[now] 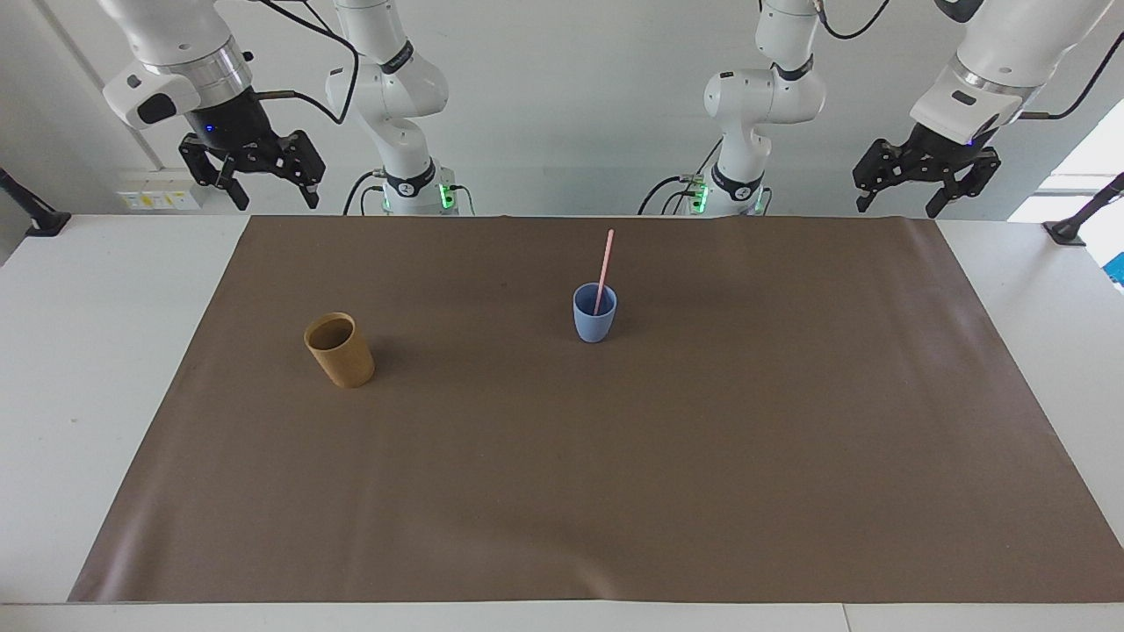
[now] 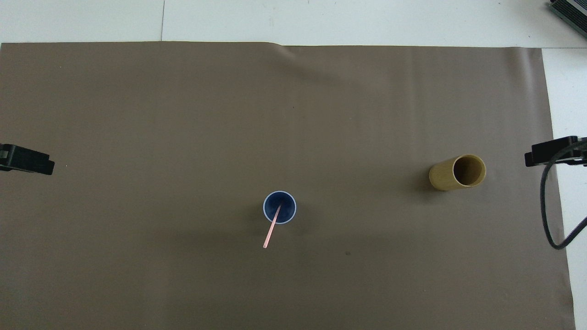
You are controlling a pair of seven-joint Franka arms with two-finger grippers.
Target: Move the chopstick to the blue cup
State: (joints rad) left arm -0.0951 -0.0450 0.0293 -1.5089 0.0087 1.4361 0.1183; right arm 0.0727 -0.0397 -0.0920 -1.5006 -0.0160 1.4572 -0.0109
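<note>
The blue cup (image 1: 594,323) stands upright near the middle of the brown mat, also in the overhead view (image 2: 289,207). The pale-pink chopstick (image 1: 604,268) stands in it, leaning toward the robots, and shows in the overhead view (image 2: 270,231). My right gripper (image 1: 274,200) is open and empty, raised over the mat's edge at the right arm's end; its tip shows in the overhead view (image 2: 552,153). My left gripper (image 1: 898,209) is open and empty, waiting raised at the left arm's end, and shows in the overhead view (image 2: 27,160).
A taller tan-brown cup (image 1: 341,355) stands upright on the mat toward the right arm's end, also in the overhead view (image 2: 442,176). The brown mat (image 1: 615,483) covers most of the white table.
</note>
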